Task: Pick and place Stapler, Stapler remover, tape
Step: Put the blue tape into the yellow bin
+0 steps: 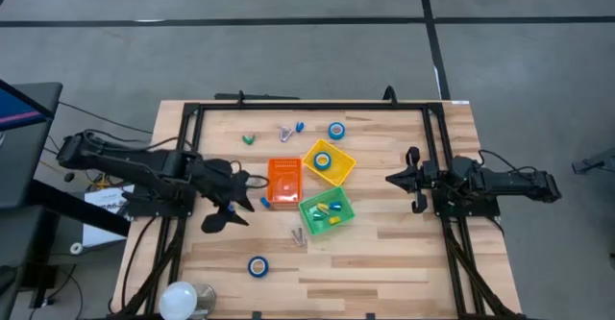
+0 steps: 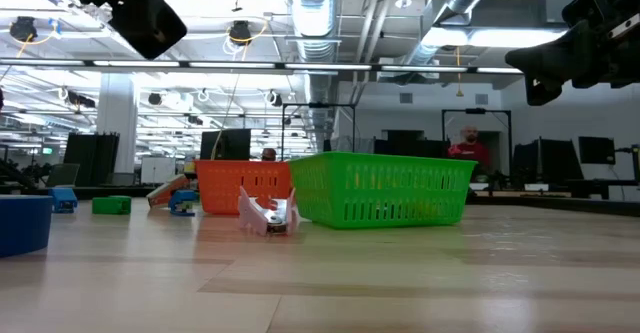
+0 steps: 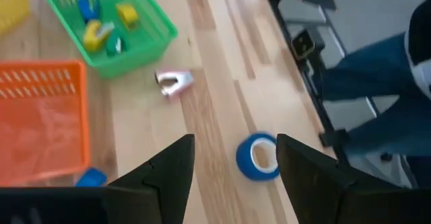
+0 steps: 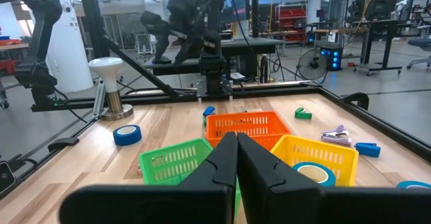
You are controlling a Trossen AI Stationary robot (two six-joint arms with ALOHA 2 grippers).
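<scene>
Tape roll (image 1: 258, 266) lies flat on the tabletop (image 1: 384, 262) near the front edge, apart from the green bin (image 1: 327, 211). The left pincer (image 1: 223, 208) hovers above it, fingers half open and empty. The right pincer (image 1: 396, 178), closed and empty, waits at the right.

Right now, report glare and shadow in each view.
Low view: bright ceiling lights glare, with a sheen on the table. Left wrist view: the open left claw is dark over the evenly lit tape. High view: no glare.
</scene>
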